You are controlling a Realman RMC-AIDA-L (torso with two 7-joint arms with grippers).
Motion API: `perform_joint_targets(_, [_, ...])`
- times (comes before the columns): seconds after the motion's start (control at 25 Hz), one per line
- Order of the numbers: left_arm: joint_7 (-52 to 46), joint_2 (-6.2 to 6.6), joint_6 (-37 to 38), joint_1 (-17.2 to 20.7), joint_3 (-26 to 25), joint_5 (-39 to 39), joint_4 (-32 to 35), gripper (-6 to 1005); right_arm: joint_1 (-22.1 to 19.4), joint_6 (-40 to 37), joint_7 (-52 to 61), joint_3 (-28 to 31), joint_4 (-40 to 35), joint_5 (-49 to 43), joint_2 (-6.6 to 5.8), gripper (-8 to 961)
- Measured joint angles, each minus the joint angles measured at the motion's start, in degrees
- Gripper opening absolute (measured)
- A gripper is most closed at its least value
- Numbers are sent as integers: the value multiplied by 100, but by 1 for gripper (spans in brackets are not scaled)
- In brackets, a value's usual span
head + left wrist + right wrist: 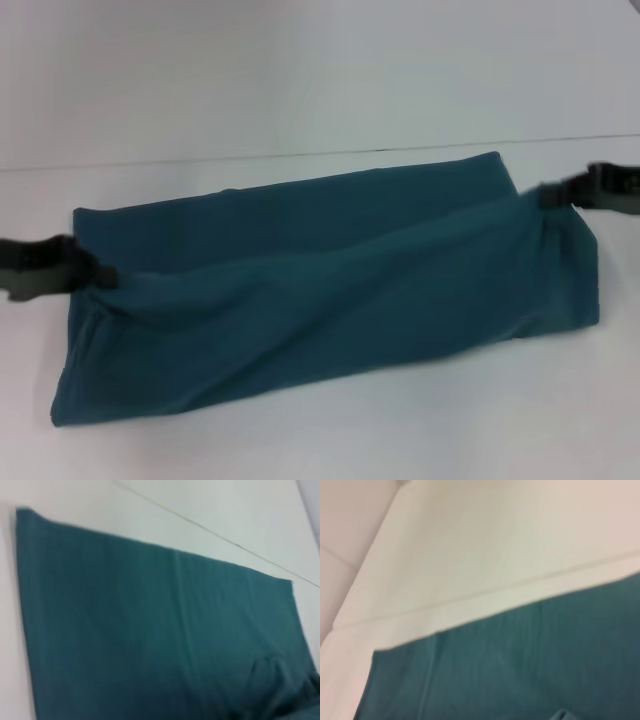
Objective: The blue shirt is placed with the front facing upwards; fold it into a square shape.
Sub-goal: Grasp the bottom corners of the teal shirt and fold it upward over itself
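Blue shirt [330,290] lies as a long band on the white worktop [320,80]. Left gripper [100,275] and right gripper [548,198] each pinch an end, lifting the top layer evenly to fold across.

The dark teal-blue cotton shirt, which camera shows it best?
The head view: the whole dark teal-blue cotton shirt shows, a long folded band held at both ends. The left wrist view shows one flat panel, the right wrist view only an edge strip.
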Motion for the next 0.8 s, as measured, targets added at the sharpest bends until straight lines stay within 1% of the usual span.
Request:
perform_joint_targets(0.08, [-29, -52, -337, -135, 85, 2, -92, 46, 157, 282, 14, -95, 124, -21, 36, 66])
perform_joint_targets(0.24, [-128, -179, -888, -290, 213, 10, -144, 46, 426, 842, 38, -456, 434, -167, 75, 65])
perform_joint_targets(0.28, [-173, -193, -998, -313, 262, 12, -144, 47, 475, 982, 58, -543, 461, -238, 93, 65])
perform_joint_targets(0.44, [-318, -197, -1438, -407, 532, 15, -156, 49, 621, 1474, 212, -765, 503, -546, 163, 65])
perform_joint_targets(0.56, [-249, -186, -1674, -468, 614, 16, -191, 50, 713, 1816, 311, -895, 600, -783, 203, 65])
perform_joint_targets(0.72, [-227, -74, -1926, -550, 659, 18, -419, 52, 847, 2276, 499, -992, 695, -1235, 278, 66])
perform_joint_targets(0.8, [-218, -71, -2060, -556, 668, 18, -444, 53, 904, 2446, 551, -1016, 722, -1331, 302, 66])
